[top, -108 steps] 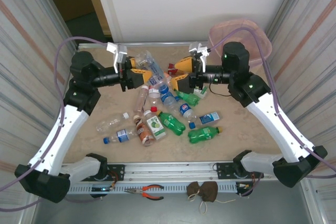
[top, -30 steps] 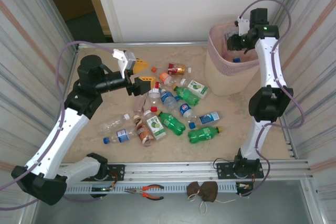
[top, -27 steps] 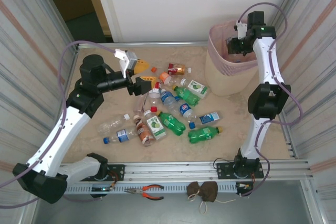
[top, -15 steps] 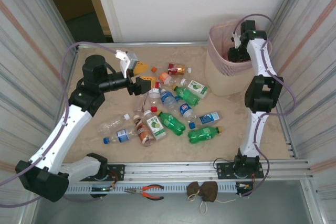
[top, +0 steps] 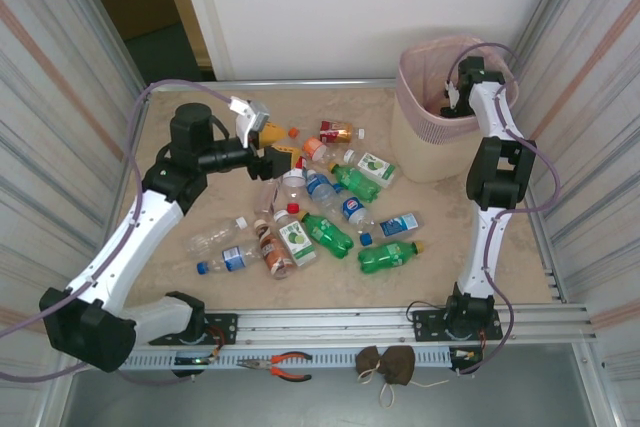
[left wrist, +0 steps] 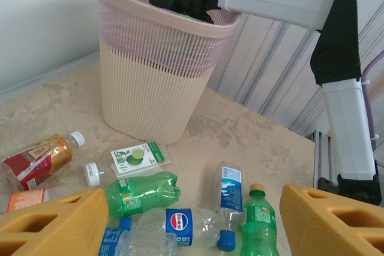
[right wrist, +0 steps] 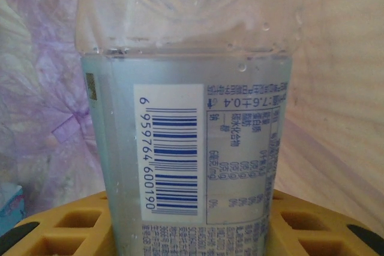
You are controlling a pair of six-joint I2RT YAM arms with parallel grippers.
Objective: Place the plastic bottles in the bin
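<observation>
Clasping clear cylindrical bottle (right wrist: 186, 118): gridded yellow end effector (right wrist: 189, 235).

The left arm (top: 125, 247) is raised from its base at the near left and bent at the elbow, and its forearm is held level and pointed to the right. The left gripper (top: 277, 144) is held with its yellow fingers (left wrist: 54, 223) set wide apart. The right arm (top: 480, 247) is bent sharply at the elbow, its forearm reaching toward the far right corner, with the wrist tipped downward. The right gripper (right wrist: 192, 223) is closed against both sides of a clear bottle (right wrist: 186, 118).
</observation>
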